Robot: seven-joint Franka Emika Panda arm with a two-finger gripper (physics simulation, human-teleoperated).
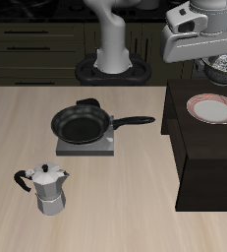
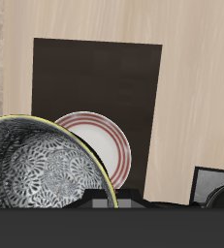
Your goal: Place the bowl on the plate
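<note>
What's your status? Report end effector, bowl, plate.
End effector raised, gripping bowl at its rim. Plate on dark stand, bare. Bowl in the air beyond the plate, not over it. Nothing in the way.

The surface (image 1: 46,138) is a pale wood-grain top with light planks running across it, pretty evenly lit with only soft shadows. Behind it there's a row of dark cabinets (image 1: 36,39) with drawer fronts and small handles, so the back of the room looks nearly black. A dark, almost black raised block (image 1: 198,167) sits on the wood at one side, stopping short of the front edge.
</note>
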